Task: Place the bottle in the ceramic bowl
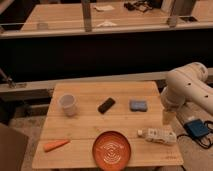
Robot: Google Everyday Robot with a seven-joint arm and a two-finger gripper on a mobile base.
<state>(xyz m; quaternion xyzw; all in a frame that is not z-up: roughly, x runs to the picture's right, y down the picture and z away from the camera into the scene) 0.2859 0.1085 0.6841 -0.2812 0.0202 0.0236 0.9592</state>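
Six things lie on the worktop, one of each, and we see its surface as pale wooden planks with a faint grain. Near the left edge stands one white cup, round, smooth and open at the top. Toward the middle lies one black block, flat, oblong and matte, set at a slant. Right of it sits one blue sponge, a soft-looking rectangle. By the front left corner lies one orange carrot, long and tapering. At the front edge, about midway, sits the one ceramic bowl, round, shallow and orange-red, with pale concentric rings inside.

The one bottle lies on its side near the front right corner, whitish, just right of the bowl but apart from it. The gripper hangs from a white, rounded arm at the right edge. The bottle lies just in front of the gripper, toward the front edge. We cannot tell whether the gripper is open or closed.
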